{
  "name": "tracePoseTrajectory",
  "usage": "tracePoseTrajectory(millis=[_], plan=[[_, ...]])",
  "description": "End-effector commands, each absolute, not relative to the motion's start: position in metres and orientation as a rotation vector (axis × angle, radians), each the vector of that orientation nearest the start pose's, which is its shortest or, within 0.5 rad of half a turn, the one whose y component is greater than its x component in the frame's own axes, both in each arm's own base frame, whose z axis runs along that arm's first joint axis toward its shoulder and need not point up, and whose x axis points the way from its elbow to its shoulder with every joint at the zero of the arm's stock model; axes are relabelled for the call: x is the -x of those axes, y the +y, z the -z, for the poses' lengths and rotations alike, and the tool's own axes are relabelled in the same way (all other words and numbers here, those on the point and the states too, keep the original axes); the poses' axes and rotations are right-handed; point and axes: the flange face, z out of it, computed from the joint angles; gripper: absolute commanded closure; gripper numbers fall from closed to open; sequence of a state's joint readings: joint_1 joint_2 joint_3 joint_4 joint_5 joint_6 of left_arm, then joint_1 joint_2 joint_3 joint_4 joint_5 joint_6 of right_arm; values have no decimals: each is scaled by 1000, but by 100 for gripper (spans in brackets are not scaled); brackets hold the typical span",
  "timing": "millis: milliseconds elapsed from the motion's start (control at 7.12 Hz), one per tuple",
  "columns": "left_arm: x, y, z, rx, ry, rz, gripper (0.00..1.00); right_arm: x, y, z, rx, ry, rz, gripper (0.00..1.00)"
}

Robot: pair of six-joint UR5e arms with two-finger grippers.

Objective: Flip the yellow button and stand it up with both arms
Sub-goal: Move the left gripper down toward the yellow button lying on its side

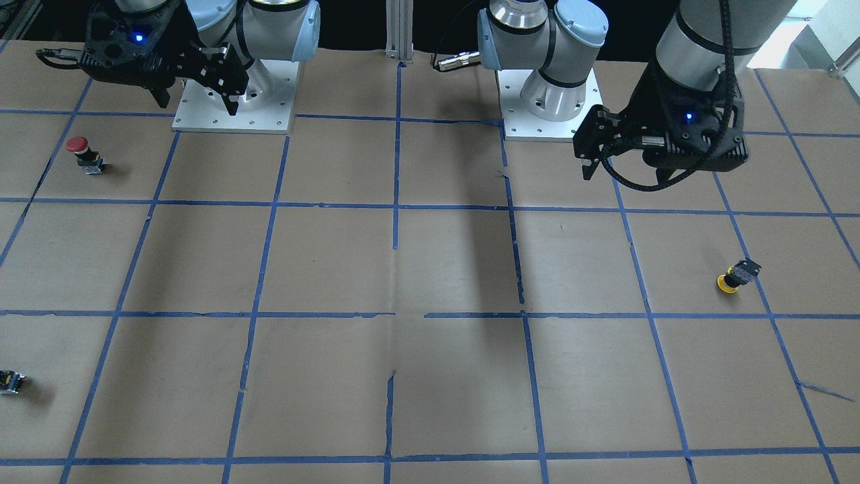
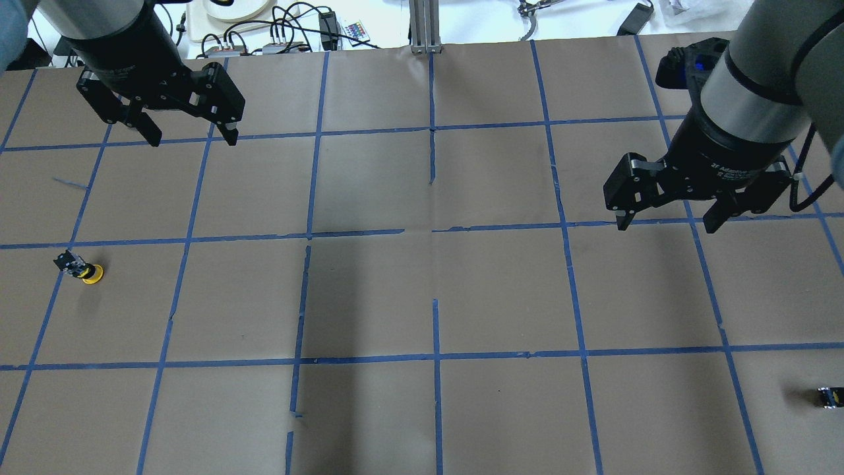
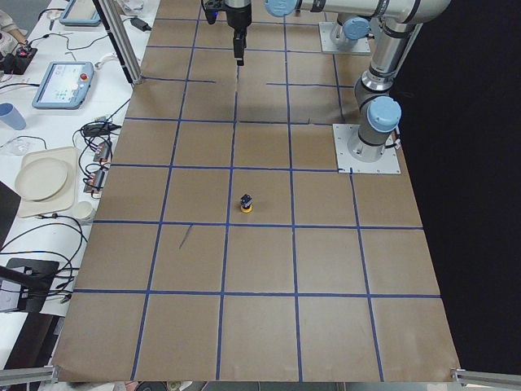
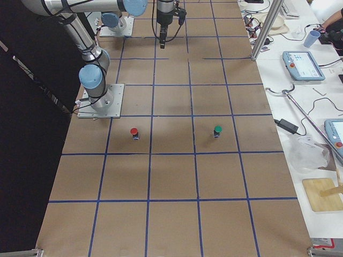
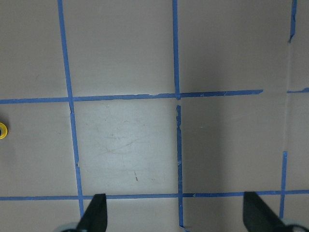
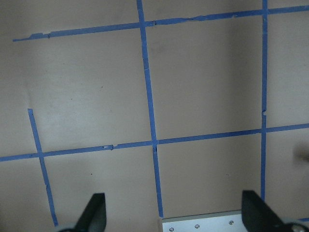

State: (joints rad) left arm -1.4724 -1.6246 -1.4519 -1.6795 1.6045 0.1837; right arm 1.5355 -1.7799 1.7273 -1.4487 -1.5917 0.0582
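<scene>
While I watch the taped table point(image 2: 501, 290), the left gripper point(image 2: 192, 137) and right gripper point(image 2: 666, 223) hover above it, jaws spread wide, holding nothing.
The yellow button point(image 2: 87, 271) stands cap-down near the table's left end, well apart from both.

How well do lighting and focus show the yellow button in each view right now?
Front-facing view: yellow button fairly sharp, evenly lit, outside the broad dark shadow bands down the table centre. Overhead view: small but distinct, faint shadow below it. Left wrist view: only a yellow sliver at the left edge; pale sheen mid-frame. Right wrist view: absent.
</scene>
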Motion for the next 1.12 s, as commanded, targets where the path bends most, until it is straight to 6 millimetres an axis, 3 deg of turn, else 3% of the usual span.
tracePoseTrajectory(millis=[0, 281, 561, 842, 982], plan=[[-30, -532, -475, -255, 3138, -174, 1, -117, -400, -492, -149, 3151, -106, 0], [-105, -545, -434, -582, 3110, -147, 1, -118, -400, -491, -152, 3148, -111, 0], [-203, -547, -379, -782, 3076, -117, 1, -118, -402, -490, -142, 3153, -109, 0], [-257, -555, -325, -1030, 3027, -125, 1, -118, -402, -487, -152, 3146, -121, 0], [-285, -549, -305, -1038, 3046, -143, 1, -118, -403, -487, -147, 3146, -116, 0]])
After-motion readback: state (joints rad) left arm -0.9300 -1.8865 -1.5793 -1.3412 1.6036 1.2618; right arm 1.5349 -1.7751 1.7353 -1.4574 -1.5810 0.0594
